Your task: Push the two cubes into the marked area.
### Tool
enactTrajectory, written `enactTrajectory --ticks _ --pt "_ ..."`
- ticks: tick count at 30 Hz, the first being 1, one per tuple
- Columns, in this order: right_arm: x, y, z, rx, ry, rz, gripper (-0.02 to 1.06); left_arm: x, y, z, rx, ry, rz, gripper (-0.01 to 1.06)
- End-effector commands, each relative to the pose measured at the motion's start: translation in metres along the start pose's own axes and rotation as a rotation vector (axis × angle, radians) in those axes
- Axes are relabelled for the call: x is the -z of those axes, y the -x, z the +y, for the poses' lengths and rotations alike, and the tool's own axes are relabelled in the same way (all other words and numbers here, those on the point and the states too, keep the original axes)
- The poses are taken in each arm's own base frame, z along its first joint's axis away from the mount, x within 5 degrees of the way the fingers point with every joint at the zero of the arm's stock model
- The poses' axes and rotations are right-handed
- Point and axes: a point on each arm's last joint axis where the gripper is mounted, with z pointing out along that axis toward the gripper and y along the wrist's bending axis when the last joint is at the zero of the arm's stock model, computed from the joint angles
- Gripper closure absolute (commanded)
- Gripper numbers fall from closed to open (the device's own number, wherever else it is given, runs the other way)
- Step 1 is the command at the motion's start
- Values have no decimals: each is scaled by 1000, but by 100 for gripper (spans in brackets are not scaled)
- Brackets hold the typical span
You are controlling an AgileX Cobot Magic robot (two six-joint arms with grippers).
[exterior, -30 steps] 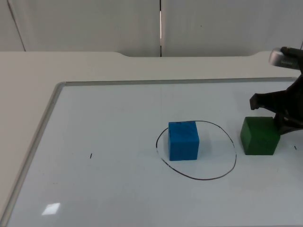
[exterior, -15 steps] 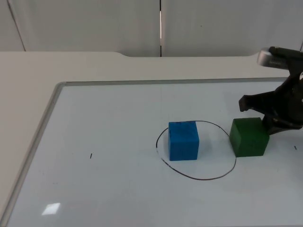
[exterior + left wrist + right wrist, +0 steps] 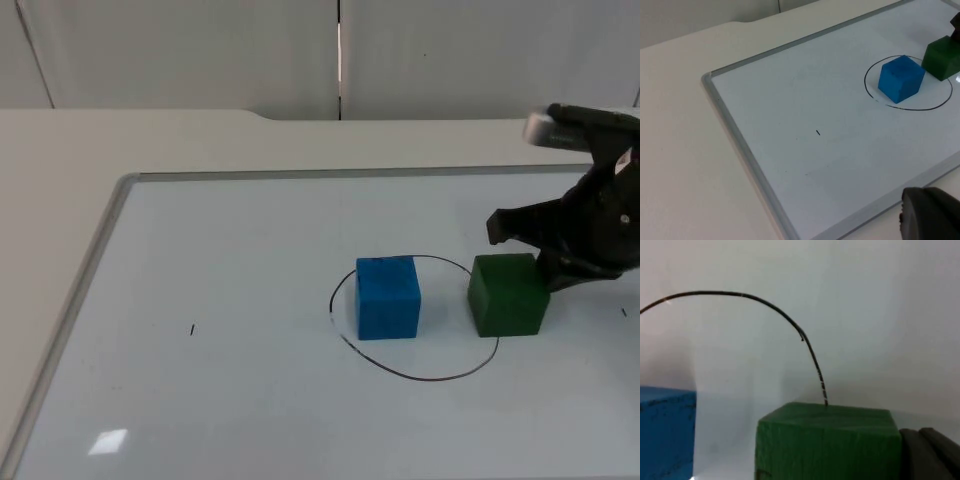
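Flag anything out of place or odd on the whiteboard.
Nothing damaged or spilled. The green cube straddles the drawn circle rather than sitting inside it like the blue cube; the right hand is against its far side.

matt, foam-like green cube (image 3: 508, 296) on glossy whiteboard (image 3: 230, 300)

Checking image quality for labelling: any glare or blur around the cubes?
Top view: a glare patch on the whiteboard, far from the sharp blue cube and green cube. Right wrist view: soft focus close up, green cube's edges fuzzy. Left wrist view: crisp, no glare.
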Motion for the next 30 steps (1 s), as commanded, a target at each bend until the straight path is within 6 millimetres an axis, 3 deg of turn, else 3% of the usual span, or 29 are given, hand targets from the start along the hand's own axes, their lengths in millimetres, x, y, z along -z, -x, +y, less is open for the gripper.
enactTrajectory --ticks 1,9,30 --pt "0 0 3 5 4 3 105 0 -1 -1 1 -8 2 105" --pt "0 -3 4 9 3 33 105 0 -1 -1 1 -8 2 105" --pt "-1 -12 36 49 55 10 105 0 -1 -1 1 -8 2 105"
